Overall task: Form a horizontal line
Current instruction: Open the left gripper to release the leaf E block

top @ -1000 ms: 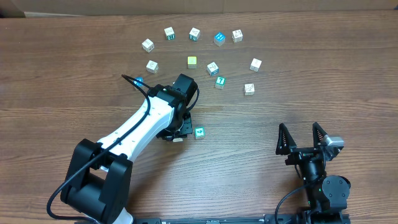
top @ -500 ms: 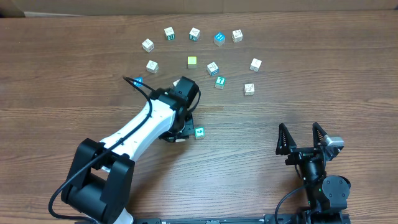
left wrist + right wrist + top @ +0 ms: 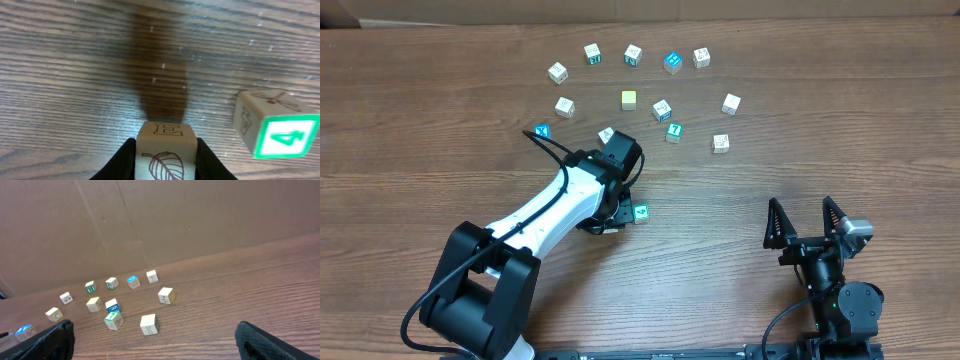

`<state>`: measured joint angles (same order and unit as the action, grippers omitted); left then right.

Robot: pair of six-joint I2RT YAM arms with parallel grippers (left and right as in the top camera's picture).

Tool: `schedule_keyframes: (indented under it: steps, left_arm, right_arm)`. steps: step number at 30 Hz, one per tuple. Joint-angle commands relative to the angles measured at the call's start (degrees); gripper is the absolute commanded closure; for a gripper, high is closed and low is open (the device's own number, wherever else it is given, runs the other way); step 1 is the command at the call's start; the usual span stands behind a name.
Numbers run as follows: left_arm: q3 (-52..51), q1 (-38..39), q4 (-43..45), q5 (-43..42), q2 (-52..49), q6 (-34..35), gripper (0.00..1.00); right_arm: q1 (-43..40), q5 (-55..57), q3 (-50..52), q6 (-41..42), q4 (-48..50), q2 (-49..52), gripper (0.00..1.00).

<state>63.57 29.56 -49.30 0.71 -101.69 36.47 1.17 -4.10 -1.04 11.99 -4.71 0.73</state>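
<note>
Left hand [image 3: 166, 160]: closed narrow on E cube [image 3: 167, 142], low at worktop [image 3: 75, 75], just beside green 4 cube [image 3: 272, 127], likely to seat it there as start of the horizontal line, not yet formed; right hand [image 3: 800, 204] wide, idle, well apart.

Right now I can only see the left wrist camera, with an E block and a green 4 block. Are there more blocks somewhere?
Observer: Yes, lots. Overhead, they lie scattered farther back, like a yellow block and a teal block marked 7.
Operator: Where's the other gripper?
Observer: The right gripper sits far off to the right, open and holding nothing.
Operator: Is the line made yet?
Observer: Not yet. Overhead, the green 4 block lies alone beside the left gripper, which holds your E block. Every other block is well away from those two.
</note>
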Motion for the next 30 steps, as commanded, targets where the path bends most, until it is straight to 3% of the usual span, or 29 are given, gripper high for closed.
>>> schedule_keyframes:
  steps: [1,19,30]
  left_arm:
    - [-0.6,0.3,0.5,1.2,0.1,1.3,0.75]
    - [-0.6,0.5,0.7,0.9,0.1,1.3,0.66]
    - [-0.6,0.5,0.5,0.9,0.1,1.3,0.48]
  right_arm:
    - [-0.2,-0.1,0.6,-0.1,0.3,-0.6,0.00]
    - [-0.2,-0.1,0.6,-0.1,0.3,-0.6,0.00]
    - [-0.2,-0.1,0.6,-0.1,0.3,-0.6,0.00]
